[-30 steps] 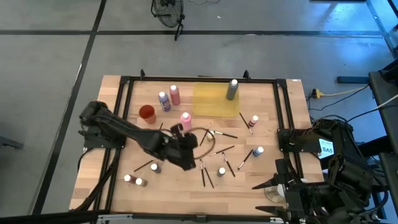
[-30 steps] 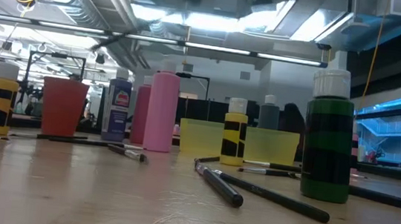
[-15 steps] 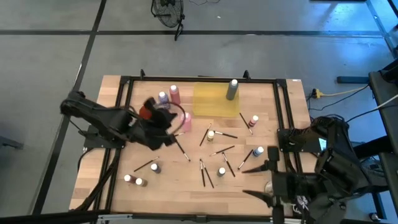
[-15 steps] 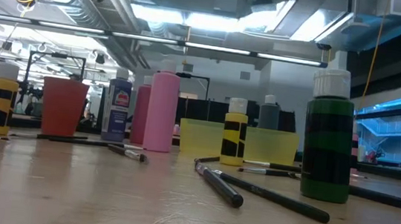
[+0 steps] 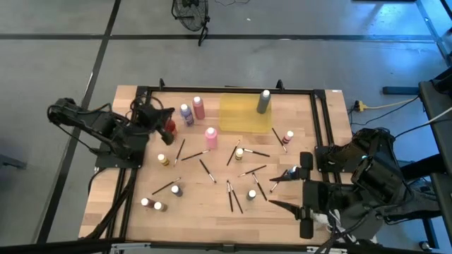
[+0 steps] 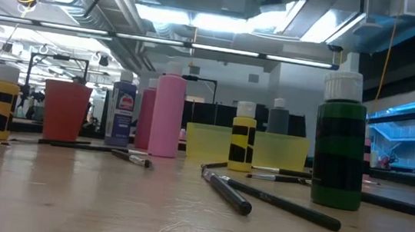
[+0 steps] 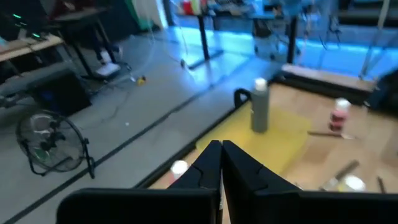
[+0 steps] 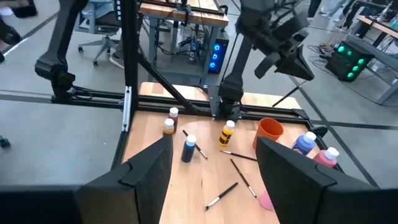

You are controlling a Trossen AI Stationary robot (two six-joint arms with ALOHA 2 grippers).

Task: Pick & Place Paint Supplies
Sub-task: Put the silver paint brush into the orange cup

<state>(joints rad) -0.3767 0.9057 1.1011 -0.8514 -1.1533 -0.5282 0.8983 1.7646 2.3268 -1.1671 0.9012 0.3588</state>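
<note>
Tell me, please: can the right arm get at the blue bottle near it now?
Probably yes. The right gripper, jaws open, is high above the blue bottle, and nothing stands between them; only thin brushes lie nearby.

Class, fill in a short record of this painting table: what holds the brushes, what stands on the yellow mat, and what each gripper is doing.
surface: wooden table
red cup: by left gripper
yellow mat: grey bottle stands on it
paintbrushes: scattered flat mid-table
left gripper: shut, above the table's left side
right gripper: open, empty, at the right side
</note>
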